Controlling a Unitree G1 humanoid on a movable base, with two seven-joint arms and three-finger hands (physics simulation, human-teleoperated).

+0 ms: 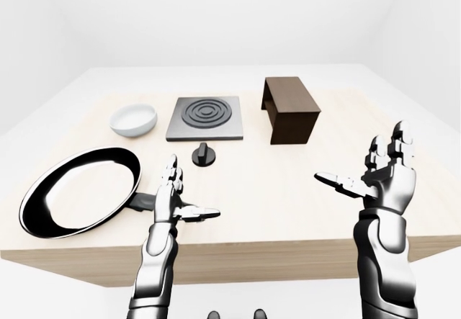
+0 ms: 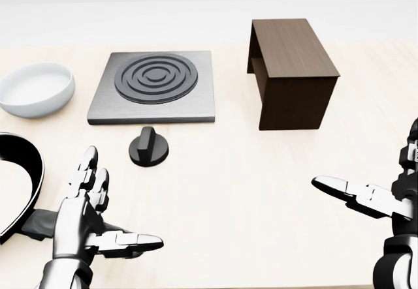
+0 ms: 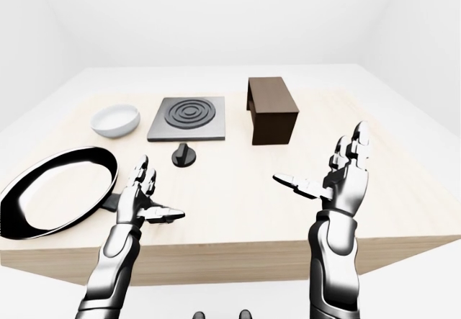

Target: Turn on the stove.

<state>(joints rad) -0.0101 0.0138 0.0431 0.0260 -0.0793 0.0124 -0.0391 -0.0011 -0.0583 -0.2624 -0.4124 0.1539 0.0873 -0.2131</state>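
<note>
The stove (image 2: 155,87) is a grey square plate with a black ringed burner, at the upper middle of the head view. Its black knob (image 2: 149,147) stands on the table just below the plate. My left hand (image 2: 98,217) is open and empty, below and left of the knob, well apart from it. My right hand (image 1: 378,171) is open and empty, held up at the right, far from the knob.
A black frying pan (image 1: 79,189) lies at the left, its handle (image 1: 142,201) beside my left hand. A white bowl (image 1: 134,119) sits left of the stove. A dark wooden box (image 1: 290,109) stands right of the stove. The light wooden table (image 1: 288,204) ends near my arms.
</note>
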